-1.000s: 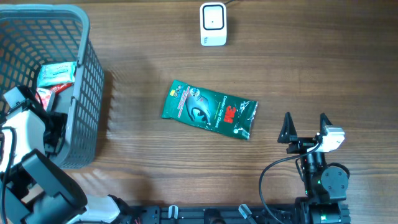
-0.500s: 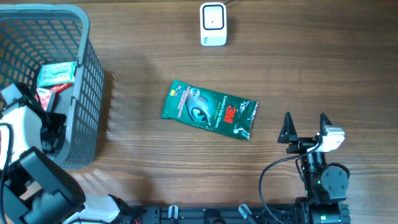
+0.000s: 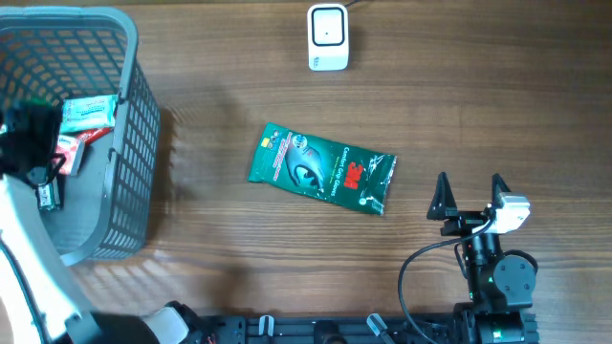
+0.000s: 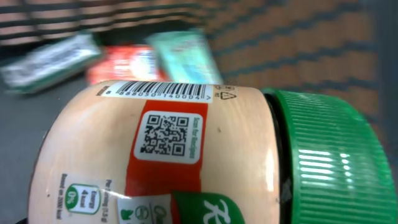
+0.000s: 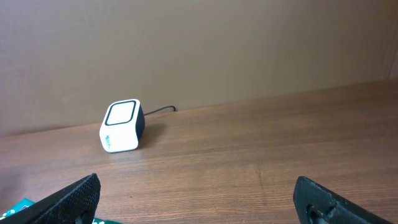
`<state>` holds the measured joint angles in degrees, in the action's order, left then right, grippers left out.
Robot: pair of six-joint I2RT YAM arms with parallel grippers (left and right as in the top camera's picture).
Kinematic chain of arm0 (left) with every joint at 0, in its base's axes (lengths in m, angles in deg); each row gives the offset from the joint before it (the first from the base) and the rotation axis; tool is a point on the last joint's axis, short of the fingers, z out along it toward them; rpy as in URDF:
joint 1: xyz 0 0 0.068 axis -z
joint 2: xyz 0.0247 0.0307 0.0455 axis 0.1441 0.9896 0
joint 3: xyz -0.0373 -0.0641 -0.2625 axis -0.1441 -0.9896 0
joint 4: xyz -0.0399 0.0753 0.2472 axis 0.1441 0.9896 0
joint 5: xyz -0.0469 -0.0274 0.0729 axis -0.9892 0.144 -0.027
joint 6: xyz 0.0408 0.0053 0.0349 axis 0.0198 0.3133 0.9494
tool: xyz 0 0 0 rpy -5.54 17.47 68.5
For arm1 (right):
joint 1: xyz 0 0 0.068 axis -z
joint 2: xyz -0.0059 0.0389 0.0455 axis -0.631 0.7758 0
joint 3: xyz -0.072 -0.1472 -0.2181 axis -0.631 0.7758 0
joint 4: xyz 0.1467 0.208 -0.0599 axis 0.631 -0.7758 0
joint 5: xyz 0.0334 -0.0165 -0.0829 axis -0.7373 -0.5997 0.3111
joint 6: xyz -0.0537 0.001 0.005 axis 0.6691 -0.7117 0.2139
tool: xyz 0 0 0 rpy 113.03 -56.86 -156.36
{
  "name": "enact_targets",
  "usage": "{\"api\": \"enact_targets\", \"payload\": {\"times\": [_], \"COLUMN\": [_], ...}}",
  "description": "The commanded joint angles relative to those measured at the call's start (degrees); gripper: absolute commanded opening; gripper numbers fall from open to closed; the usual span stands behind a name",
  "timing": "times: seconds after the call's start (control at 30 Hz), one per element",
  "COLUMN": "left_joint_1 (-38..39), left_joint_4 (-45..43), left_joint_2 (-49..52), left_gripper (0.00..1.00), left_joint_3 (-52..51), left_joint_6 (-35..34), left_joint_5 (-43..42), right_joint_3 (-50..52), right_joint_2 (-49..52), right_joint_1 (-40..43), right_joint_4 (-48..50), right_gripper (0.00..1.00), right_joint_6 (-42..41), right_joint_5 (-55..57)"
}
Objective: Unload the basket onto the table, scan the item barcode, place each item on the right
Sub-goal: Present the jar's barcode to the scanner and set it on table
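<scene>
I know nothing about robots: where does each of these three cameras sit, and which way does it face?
Overhead: above the table, facing straight down on basket, green packet and scanner; the left arm and right gripper show.
Left wrist: on the left arm, above the basket, close up on a jar; no fingers visible.
Right wrist: low over the table, facing the scanner and back wall; its open fingers frame the bottom.
Shared: overhead and right wrist both show the scanner.

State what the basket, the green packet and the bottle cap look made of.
The basket looks like matt grey plastic: moulded lattice walls. The green packet seems glossy plastic film, crinkled at the seal. The cap is probably plastic: ribbed, shiny side.
</scene>
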<state>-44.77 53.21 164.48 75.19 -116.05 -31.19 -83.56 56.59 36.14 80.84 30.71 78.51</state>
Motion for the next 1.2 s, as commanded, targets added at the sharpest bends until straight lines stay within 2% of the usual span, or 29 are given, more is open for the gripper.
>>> {"api": "enact_targets", "payload": {"times": [0.0,0.17,0.3,0.43,0.5,0.57,0.77,0.9,0.97,1.0,1.1,1.17], "left_joint_1": [2.47,12.61,26.86,40.57,49.48,54.97,66.71,72.46,75.71,78.14,82.55,84.94], "left_joint_4": [-3.23,-7.02,-8.57,-11.28,-14.14,-17.25,-25.86,-32.79,-36.57,-37.51,-37.44,-37.70], "left_joint_2": [-7.06,-11.10,-9.75,-5.99,-1.42,2.93,18.86,27.74,30.16,30.97,32.50,34.01], "left_gripper": [0.66,0.66,0.64,0.62,0.62,0.62,0.63,0.64,0.65,0.65,0.65,0.65], "left_joint_3": [1.79,1.79,1.75,1.73,1.73,1.73,1.73,1.73,1.73,1.73,1.73,1.73], "left_joint_6": [0.42,-0.46,-1.03,-1.05,-1.09,-1.27,-1.29,-0.94,4.52,9.64,20.26,25.66], "left_joint_5": [-14.80,-25.62,-24.83,-18.71,-16.28,-16.28,-16.00,-9.94,-4.72,-0.02,9.09,12.26], "right_joint_3": [0.07,0.07,0.07,0.07,0.07,0.07,0.07,0.07,0.07,0.07,0.07,0.07], "right_joint_2": [-0.28,-0.28,-0.31,-0.31,-0.31,-0.28,-0.28,-0.31,-0.28,-0.28,-0.28,-0.28], "right_joint_1": [-0.33,-0.33,-0.33,-0.33,-0.33,-0.33,-0.33,-0.33,-0.33,-0.33,-0.33,-0.33], "right_joint_4": [0.24,0.22,0.22,0.24,0.22,0.24,0.24,0.24,0.24,0.24,0.22,0.24], "right_gripper": [1.00,1.00,1.00,1.00,1.00,1.00,1.00,0.99,1.00,1.00,1.00,1.00], "right_joint_6": [0.70,0.74,0.72,0.72,0.72,0.72,0.72,0.74,0.72,0.72,0.72,0.70], "right_joint_5": [-0.50,-0.50,-0.50,-0.50,-0.50,-0.50,-0.50,-0.50,-0.50,-0.50,-0.50,-0.50]}}
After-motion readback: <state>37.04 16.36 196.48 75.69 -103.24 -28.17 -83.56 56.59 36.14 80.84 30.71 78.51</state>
